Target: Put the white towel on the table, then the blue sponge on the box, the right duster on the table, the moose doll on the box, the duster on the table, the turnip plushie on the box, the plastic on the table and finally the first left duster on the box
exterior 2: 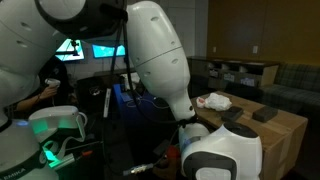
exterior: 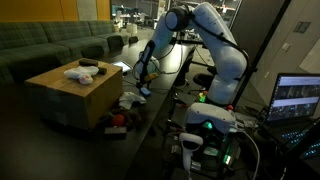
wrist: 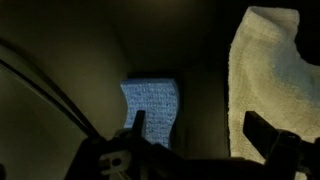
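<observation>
In the wrist view my gripper (wrist: pixel 198 130) is open and empty, with dark table surface between its fingers. The blue sponge (wrist: pixel 150 105) lies just beyond the left finger. The white towel (wrist: pixel 265 70) lies by the right finger, which overlaps its edge. In an exterior view my gripper (exterior: pixel 143 86) hangs low over the dark table, beside the cardboard box (exterior: pixel 70 100). A white plush item (exterior: pixel 78 72) and a dark item (exterior: pixel 90 64) lie on the box top. The box (exterior 2: pixel 290 130) also shows in the other exterior view, with a white and red plush (exterior 2: pixel 213 101) on it.
Several small items, one of them red (exterior: pixel 118 120), lie at the foot of the box. A green sofa (exterior: pixel 50 45) stands behind the box. A monitor (exterior: pixel 298 98) is at the right. The robot's own arm (exterior 2: pixel 160 60) blocks much of an exterior view.
</observation>
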Robot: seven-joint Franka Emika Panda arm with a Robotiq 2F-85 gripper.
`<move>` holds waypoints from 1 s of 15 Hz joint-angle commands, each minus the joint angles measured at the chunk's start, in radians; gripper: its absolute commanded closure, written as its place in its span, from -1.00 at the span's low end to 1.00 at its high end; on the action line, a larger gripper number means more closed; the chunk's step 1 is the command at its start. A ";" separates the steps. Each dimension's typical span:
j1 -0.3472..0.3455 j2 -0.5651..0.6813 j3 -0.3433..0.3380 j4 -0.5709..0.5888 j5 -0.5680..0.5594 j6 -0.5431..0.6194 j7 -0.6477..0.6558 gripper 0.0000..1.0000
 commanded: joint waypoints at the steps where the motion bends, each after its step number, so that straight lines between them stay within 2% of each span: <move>1: -0.046 0.059 0.024 0.094 0.040 -0.048 -0.011 -1.00; 9: -0.123 0.183 0.052 0.285 0.077 -0.163 -0.027 -1.00; 15: -0.145 0.261 0.051 0.403 0.081 -0.235 -0.023 -1.00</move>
